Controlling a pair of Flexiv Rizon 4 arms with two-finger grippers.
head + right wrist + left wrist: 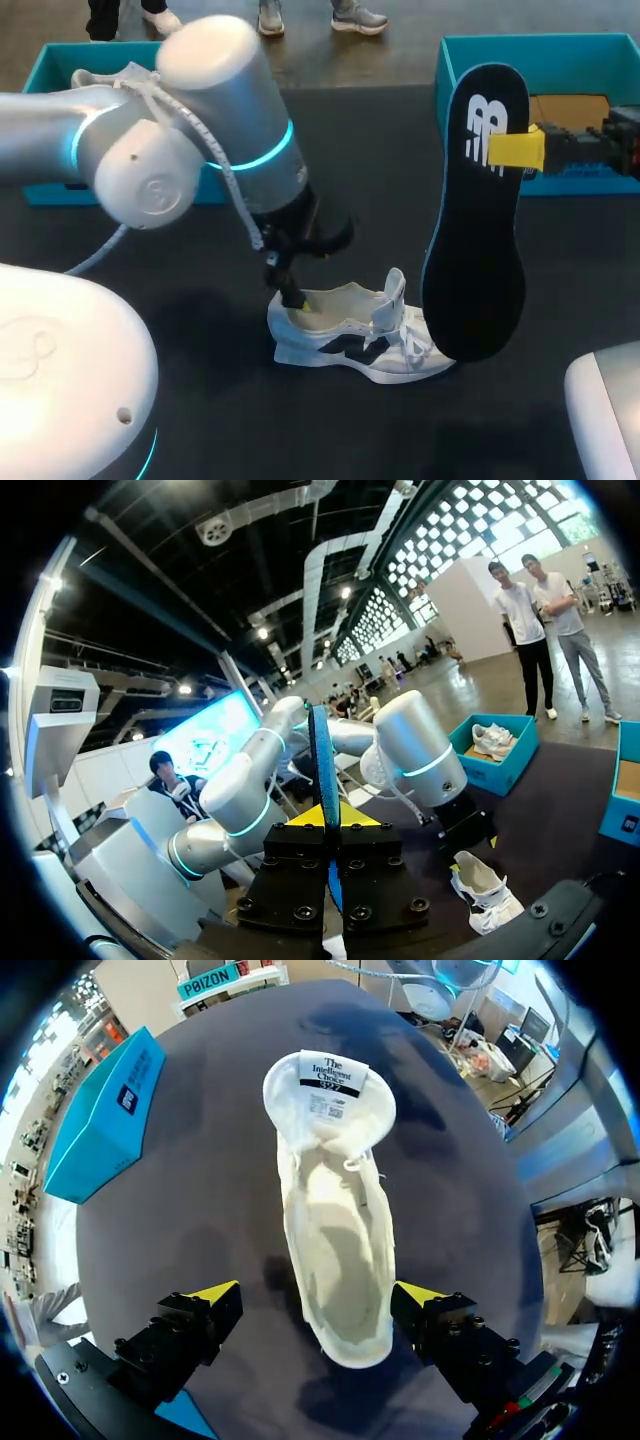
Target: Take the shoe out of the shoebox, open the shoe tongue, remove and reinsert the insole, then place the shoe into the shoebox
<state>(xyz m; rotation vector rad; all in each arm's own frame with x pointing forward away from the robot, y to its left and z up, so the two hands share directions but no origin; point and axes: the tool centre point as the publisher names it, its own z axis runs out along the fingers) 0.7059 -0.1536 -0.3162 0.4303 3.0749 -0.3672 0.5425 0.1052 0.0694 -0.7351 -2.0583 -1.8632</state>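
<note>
Two grippers, one shoe. White low sneaker (350,335): stands on its sole mid-table, tongue turned up, cavity bare. Left gripper (318,1295): fingers spread, flanking the heel without touching. Right gripper (520,150): pinching black foam insole (478,230), held on end, lower tip near the toe. Reinsertion, advised: feed toe end first at a shallow slant (heel braced). Clearance: shoe well in from dark table (250,430) edges; teal cardboard shoebox (540,45) rim close behind the right gripper.

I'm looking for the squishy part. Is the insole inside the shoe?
No, the right gripper holds the insole upright, outside the shoe.
</note>
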